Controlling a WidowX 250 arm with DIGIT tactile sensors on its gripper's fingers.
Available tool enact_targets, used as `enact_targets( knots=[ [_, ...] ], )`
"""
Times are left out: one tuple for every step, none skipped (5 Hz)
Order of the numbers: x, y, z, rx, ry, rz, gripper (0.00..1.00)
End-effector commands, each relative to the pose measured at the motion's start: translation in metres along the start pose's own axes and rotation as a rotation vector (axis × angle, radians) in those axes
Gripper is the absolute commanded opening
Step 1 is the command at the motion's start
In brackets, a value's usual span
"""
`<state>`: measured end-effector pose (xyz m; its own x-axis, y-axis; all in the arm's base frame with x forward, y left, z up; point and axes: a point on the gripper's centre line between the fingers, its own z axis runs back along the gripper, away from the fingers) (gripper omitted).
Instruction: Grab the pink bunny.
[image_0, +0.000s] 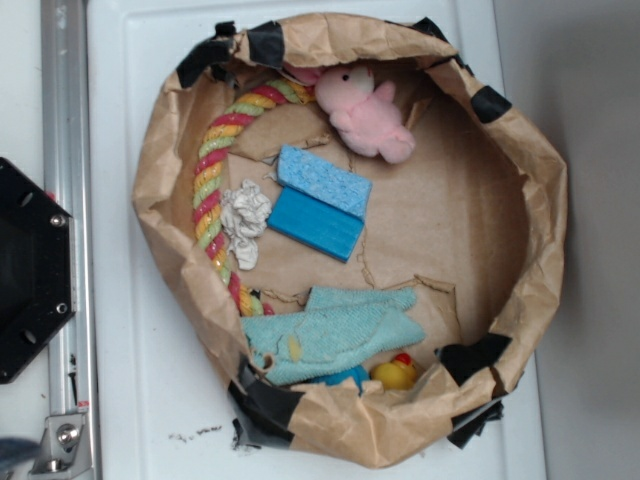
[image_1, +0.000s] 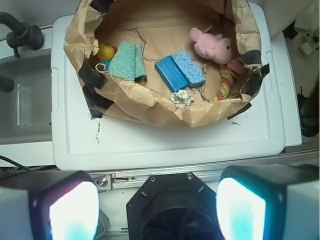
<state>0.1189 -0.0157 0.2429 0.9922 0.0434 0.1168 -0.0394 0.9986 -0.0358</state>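
Pincer (image_1: 157, 210) is spread wide, nothing between its fingers (image_1: 72, 210), touching nothing. Only the wrist view shows it: two pale glowing pads at the bottom edge, one each side, well apart from each other. It hangs over the black base (image_1: 172, 205) of the robot, well clear of the paper bag (image_1: 150, 107) and everything in it.

Pink bunny (image_0: 368, 112) lies inside the bag, against the rolled rim at the top of the exterior view. Whitish face with dark eyes points up-left, limbs splayed toward the right. In the wrist view it sits at the bag's upper right. Just beside its head is the end of the rope toy (image_0: 215, 175), a red, yellow and green twist that curves along the left inner wall.

Blue sponge (image_0: 322, 180) is near the bag's middle, leaning on a darker blue block (image_0: 315, 225); the two touch. A crumpled white wad (image_0: 243, 218) lies between the rope and the block. A teal cloth (image_0: 335, 335) is folded at the bottom of the bag, with a yellow duck (image_0: 396, 373) just beside its right lower edge, tucked under the rim.

Bag rim is rolled down and patched with black tape (image_0: 470, 360) in several spots. The bag rests on a white bench (image_0: 130, 400).
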Motion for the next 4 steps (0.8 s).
enact_targets(
  knots=[
    [0.0, 0.0, 0.0, 0.0, 0.0, 0.0, 1.0],
    [0.046, 0.019, -0.044, -0.005, -0.008, -0.121, 1.0],
    [0.086, 0.035, -0.086, -0.067, -0.025, -0.169, 1.0],
    [0.109, 0.037, -0.109, -0.034, -0.063, -0.277, 1.0]
  ],
)
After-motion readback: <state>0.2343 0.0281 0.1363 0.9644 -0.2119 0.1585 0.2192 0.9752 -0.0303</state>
